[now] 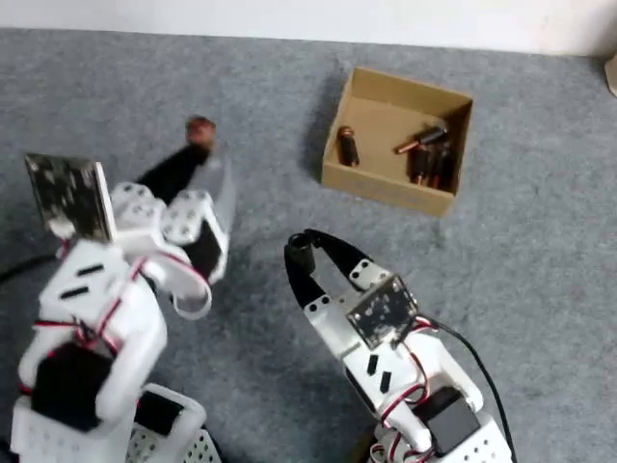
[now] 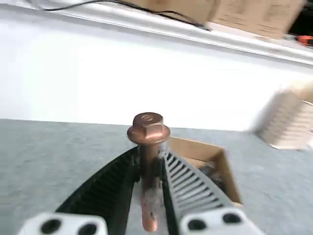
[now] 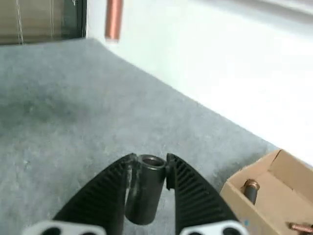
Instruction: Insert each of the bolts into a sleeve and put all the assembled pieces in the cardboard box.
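High view: brown cardboard box [image 1: 386, 189] holds several assembled pieces [image 1: 429, 154]. Left end effector [image 2: 149, 169] clamps a copper hex-head bolt [image 2: 148, 129], right end effector [image 3: 149, 169] a dark cylindrical sleeve [image 3: 145, 193]; joining and boxing remain.

bolt [image 2: 148, 131]: I count one
sleeve [image 3: 145, 188]: one
cardboard box [image 1: 384, 185]: one
pieces in the box [image 1: 348, 146]: three or four, I can't tell

A table [image 1: 116, 87] covered in grey, felt-like cloth carries an open cardboard box [image 1: 386, 188], which sits flat toward the far side, near the white wall [image 1: 289, 14], turned at a slight angle to the table's far edge.
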You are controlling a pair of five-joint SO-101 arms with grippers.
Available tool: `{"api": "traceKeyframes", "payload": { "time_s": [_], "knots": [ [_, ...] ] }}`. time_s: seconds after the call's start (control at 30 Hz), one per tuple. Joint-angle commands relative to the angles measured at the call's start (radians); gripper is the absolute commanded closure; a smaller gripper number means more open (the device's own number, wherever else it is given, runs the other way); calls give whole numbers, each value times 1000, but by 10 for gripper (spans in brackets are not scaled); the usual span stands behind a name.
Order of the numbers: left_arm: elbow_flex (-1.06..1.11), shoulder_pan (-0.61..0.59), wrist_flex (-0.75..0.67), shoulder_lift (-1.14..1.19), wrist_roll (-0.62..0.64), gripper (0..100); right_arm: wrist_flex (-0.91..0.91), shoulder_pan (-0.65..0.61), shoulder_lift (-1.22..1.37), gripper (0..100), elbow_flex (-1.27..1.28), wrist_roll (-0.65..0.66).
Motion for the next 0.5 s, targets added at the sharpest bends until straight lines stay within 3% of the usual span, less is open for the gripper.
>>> {"api": "traceKeyframes", "payload": {
  "time_s": [0.0,0.1,0.3,0.47],
  "knots": [
    [31,105,-34,-65,6,995,-2,10,-38,995,-4,14],
    [96,140,-75,-82,6,995,1,10,-42,995,-2,14],
    [260,160,-307,-88,12,995,2,-51,-48,995,-2,15],
    [286,248,-345,-90,12,995,2,-54,-47,995,-2,15]
  ]
}}
